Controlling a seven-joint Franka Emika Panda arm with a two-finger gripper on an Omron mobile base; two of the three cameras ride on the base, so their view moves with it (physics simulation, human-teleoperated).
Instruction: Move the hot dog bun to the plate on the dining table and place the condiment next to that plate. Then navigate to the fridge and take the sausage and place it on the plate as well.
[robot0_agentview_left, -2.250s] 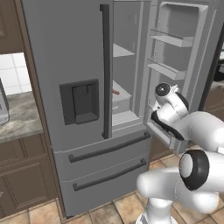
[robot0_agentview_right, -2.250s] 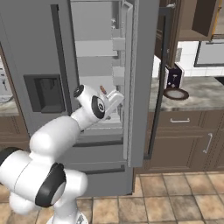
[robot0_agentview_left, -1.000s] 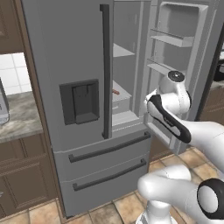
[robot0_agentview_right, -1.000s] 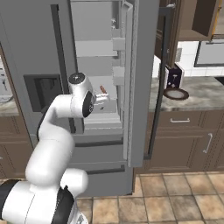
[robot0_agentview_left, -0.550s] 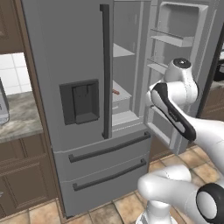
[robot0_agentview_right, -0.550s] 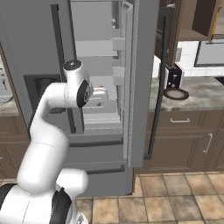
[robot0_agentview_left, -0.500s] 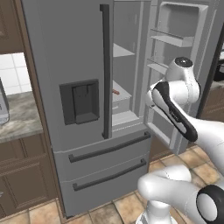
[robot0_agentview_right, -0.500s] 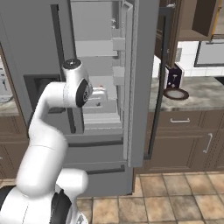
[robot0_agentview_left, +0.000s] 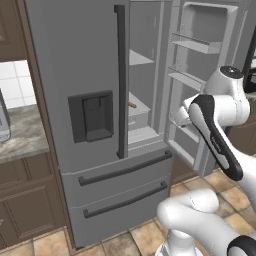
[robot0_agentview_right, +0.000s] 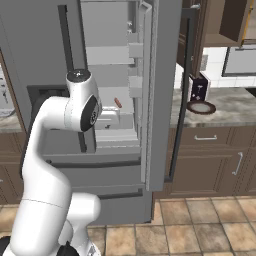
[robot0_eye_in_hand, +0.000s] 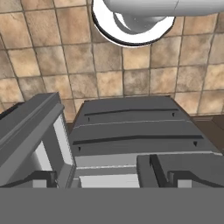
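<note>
The grey steel fridge (robot0_agentview_left: 75, 60) (robot0_agentview_right: 165, 75) has its left door closed and its right door swung open. Inside, the slim reddish-brown sausage (robot0_agentview_left: 131, 105) (robot0_agentview_right: 118, 103) lies on a middle shelf above a white drawer. My arm is folded up before the open compartment, with the hand (robot0_agentview_right: 107, 117) just below and in front of the sausage, not touching it. My gripper (robot0_eye_in_hand: 113, 179) is open and empty, and the hand view looks down over the fridge's lower drawers (robot0_eye_in_hand: 131, 131) to the tiled floor. The hot dog bun, plate, dining table and condiment are out of view.
The open fridge door (robot0_agentview_left: 200, 45) with its door bins stands close to my elbow on the right. A wall counter with a dark coffee machine (robot0_agentview_right: 199, 90) runs right of the fridge. Another counter (robot0_agentview_left: 20, 145) with dark cabinets lies to the left.
My arm has shifted: the wrist rose while the elbow moved back and lower, and the hand drew back from the sausage shelf. The sausage and the doors stayed put.
</note>
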